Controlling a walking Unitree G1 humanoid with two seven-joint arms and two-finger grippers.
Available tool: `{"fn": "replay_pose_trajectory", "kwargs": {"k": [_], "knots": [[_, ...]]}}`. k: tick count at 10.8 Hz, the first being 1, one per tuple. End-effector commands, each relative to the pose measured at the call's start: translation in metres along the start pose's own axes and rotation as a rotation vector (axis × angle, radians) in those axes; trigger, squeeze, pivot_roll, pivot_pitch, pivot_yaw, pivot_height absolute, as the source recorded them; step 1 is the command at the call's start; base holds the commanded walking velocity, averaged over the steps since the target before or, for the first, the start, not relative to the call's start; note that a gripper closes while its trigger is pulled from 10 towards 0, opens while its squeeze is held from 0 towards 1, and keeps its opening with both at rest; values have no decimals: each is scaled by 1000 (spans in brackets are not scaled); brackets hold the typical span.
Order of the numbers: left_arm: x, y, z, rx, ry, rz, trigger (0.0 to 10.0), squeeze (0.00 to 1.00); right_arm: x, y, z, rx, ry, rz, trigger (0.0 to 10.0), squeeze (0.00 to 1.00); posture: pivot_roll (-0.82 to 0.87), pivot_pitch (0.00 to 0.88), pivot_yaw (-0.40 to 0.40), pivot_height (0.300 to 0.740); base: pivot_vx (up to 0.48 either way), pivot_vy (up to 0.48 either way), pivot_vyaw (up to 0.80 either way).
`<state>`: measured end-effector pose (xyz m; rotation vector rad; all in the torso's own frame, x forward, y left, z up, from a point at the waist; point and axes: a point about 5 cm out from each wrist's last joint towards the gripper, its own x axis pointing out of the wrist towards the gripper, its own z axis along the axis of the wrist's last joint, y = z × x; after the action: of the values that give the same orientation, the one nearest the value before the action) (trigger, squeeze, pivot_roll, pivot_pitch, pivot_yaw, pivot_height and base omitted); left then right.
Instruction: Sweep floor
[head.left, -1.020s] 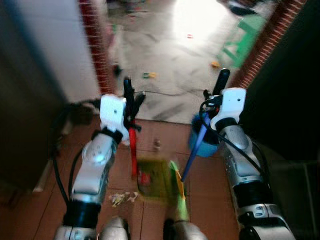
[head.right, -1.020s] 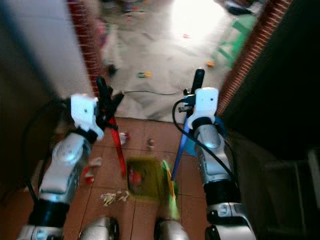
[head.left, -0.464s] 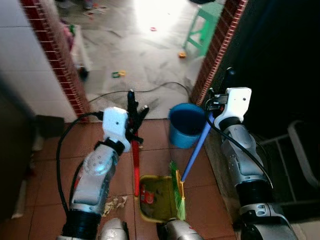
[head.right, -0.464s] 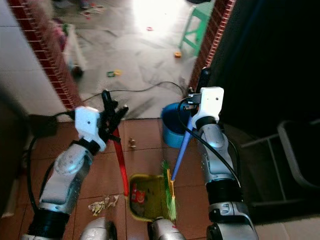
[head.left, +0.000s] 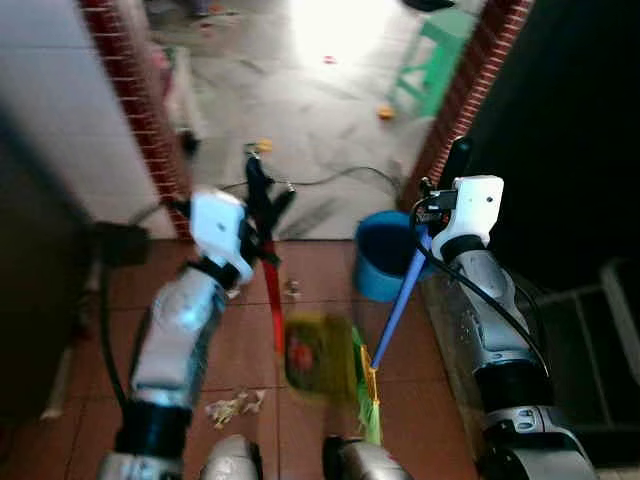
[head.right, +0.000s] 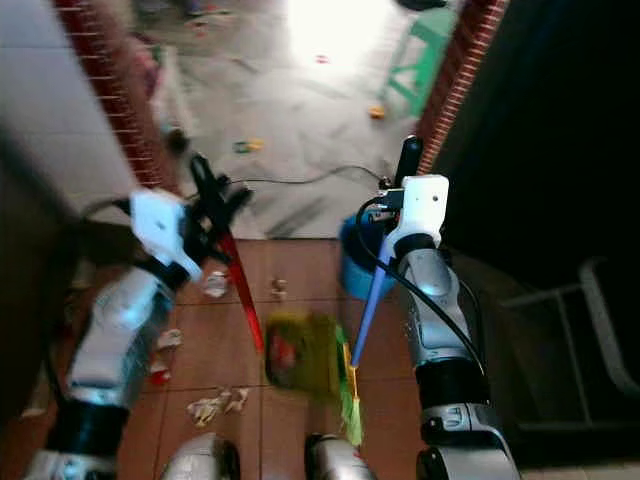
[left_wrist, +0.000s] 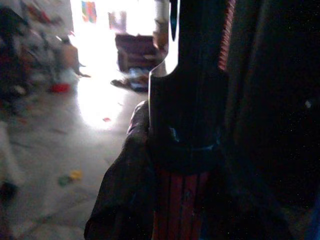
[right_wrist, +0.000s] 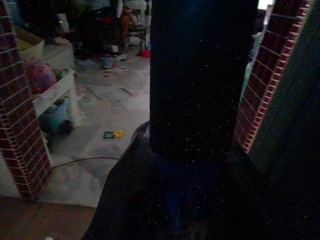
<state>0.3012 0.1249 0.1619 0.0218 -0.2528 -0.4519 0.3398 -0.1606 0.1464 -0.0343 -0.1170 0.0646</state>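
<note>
Left eye view: left claw (head.left: 262, 195) is closed on the top of the red handle (head.left: 272, 295) of the dustpan (head.left: 316, 355), which is seen on the tiled floor (head.left: 240, 330) below and nearer the robot than that claw. Right claw (head.left: 447, 170) is closed on the top of the blue handle (head.left: 400, 300) of the broom (head.left: 368, 395); the green bristles are down beside the dustpan's right edge. A blue bucket (head.left: 385, 265) sits just below the right claw, near the brick pillar (head.left: 470, 90). Scraps (head.left: 235, 405) lie on the tiles below the left arm, apart from the dustpan.

Right eye view: same layout. A cable (head.right: 300, 180) crosses the grey floor beyond both claws; a green stool (head.right: 420, 60) and small litter are farther out.

Left wrist view: the red handle is seen gripped between the black fingers (left_wrist: 187, 100).

Right wrist view: dark; the blue handle is clamped, brick pillars are seen either side of the doorway.

Handling, as judged: both tools are light, stiff and long, so tip swing is large for small wrist moves. High grips give reach but little downward force; the plastic handles may twist in the grip.

Room: open straight ahead through the doorway. Tight right of the right claw (pillar, dark wall) and left of it (bucket); wall left of the left claw. The cable is a snag risk.
</note>
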Motion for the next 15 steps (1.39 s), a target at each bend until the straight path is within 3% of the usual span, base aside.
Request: {"fn": "replay_pose_trajectory", "kwargs": {"k": [1, 4, 6, 7, 10, 13, 15], "knots": [[6, -1, 15, 36, -74, -15, 10000, 0, -1, -6, 2, -29, -10, -20, 10000, 0, 26, 62, -55, 740, 0, 0, 0], [5, 1, 21, -6, -85, 11, 10000, 0, -6, -13, -7, -47, 33, -57, 10000, 0, 25, 70, -54, 740, 0, 0, -533], [7, 18, 35, -16, -142, 127, 10000, 0, -8, -16, -20, -84, 109, -60, 10000, 0, 25, 71, -58, 740, 0, 0, -400], [11, 29, 50, -14, -196, 184, 10000, 0, -13, -22, -33, -140, 187, -66, 10000, 0, 26, 69, -60, 740, 0, 0, 0], [21, 39, 82, 9, -290, 216, 10000, 0, -18, -34, -46, -211, 262, -99, 10000, 0, 23, 61, -59, 740, 0, 0, 0], [33, 48, 114, -5, -405, 270, 10000, 0, -17, -27, -50, -209, 278, -84, 10000, 0, 29, 51, -57, 740, 0, 0, 0], [41, 46, 120, -11, -434, 260, 10000, 0, -15, -24, -50, -195, 274, -84, 10000, 0, 29, 45, -50, 740, 315, 0, 0]]}}
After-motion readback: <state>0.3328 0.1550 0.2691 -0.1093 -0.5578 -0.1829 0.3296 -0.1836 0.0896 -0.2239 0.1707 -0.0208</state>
